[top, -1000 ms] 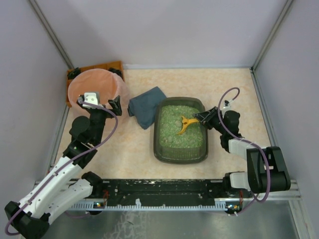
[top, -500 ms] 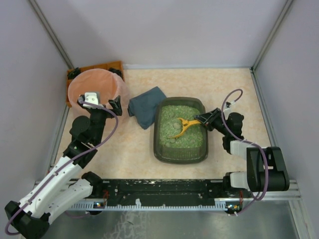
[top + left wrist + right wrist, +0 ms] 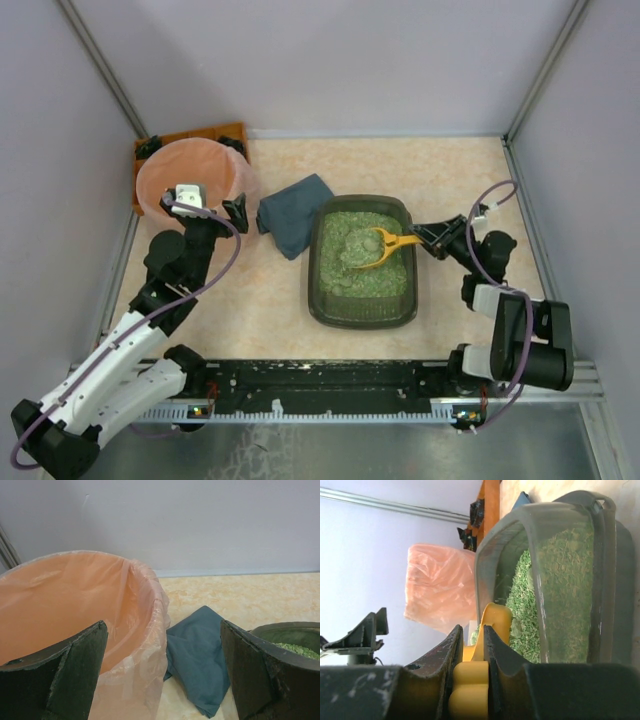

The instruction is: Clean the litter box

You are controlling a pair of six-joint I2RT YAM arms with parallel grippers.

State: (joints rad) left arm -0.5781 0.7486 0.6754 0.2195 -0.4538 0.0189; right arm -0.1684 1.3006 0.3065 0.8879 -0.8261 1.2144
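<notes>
Inside litter box (image 3: 362, 318): granules (image 3: 358, 282), scoop (image 3: 380, 247) pinched by right tool (image 3: 412, 238); left tool (image 3: 163, 627) spread

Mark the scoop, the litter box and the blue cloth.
scoop (image 3: 381, 243), top external view, yellow neck by the bowl.
litter box (image 3: 362, 319), top external view, near rim.
blue cloth (image 3: 293, 216), top external view, middle of the fold.

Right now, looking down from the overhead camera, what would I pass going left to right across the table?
Pink bucket, blue cloth, litter box, right gripper clamped on the yellow scoop.
</notes>
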